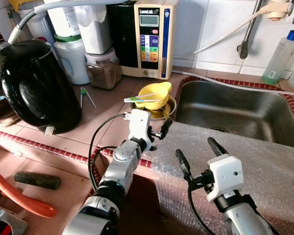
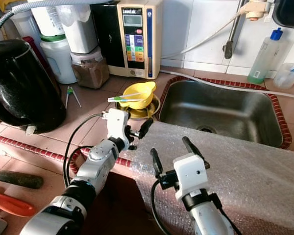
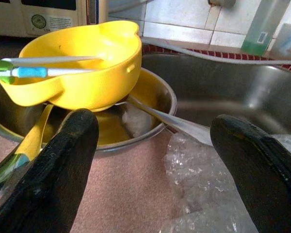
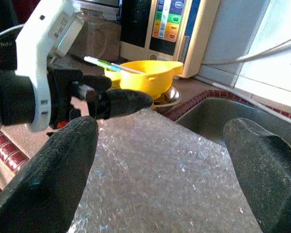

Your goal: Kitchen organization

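Both grippers are held released: the left gripper (image 1: 159,131) near the yellow bowl (image 1: 154,94), the right gripper (image 1: 200,152) over the bubble wrap (image 1: 264,166).

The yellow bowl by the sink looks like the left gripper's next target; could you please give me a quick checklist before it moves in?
1. Left gripper open: ok.
2. Left gripper faces the yellow bowl: ok.
3. Bowl free of loose items: not ok, utensils lie across its rim.
4. Bowl seated stably: cannot tell; it sits tilted in a metal dish.
5. Right gripper clear of the path, open over the bubble wrap: ok.
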